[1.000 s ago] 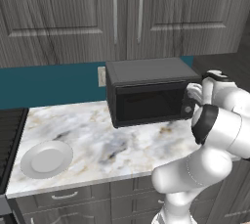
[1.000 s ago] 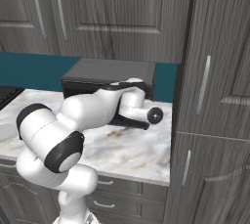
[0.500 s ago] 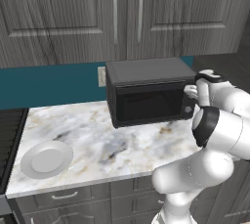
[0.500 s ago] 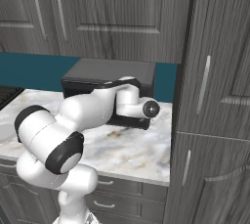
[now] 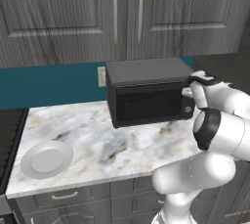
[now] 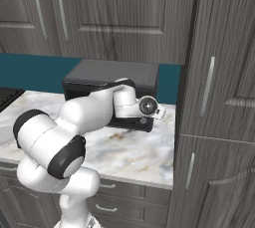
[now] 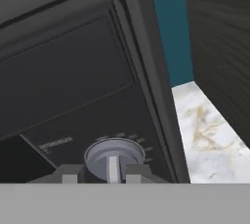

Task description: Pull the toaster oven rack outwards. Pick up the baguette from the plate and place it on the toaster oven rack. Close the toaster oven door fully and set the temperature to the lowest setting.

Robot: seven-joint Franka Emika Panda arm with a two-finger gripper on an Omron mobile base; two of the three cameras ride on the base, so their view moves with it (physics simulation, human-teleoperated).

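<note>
Marbled white-grey countertop (image 5: 97, 135) ran across dark grey base cabinets with drawers below. Toaster oven (image 5: 146, 91) sat on it at the back, against the teal backsplash, toward the right end, door shut. White plate (image 5: 47, 159) lay flat near the front left corner, well apart from the oven, nothing on it. In the right base view the counter (image 6: 139, 155) ended against a tall cabinet on its right; the oven (image 6: 112, 77) stood near that end.
</note>
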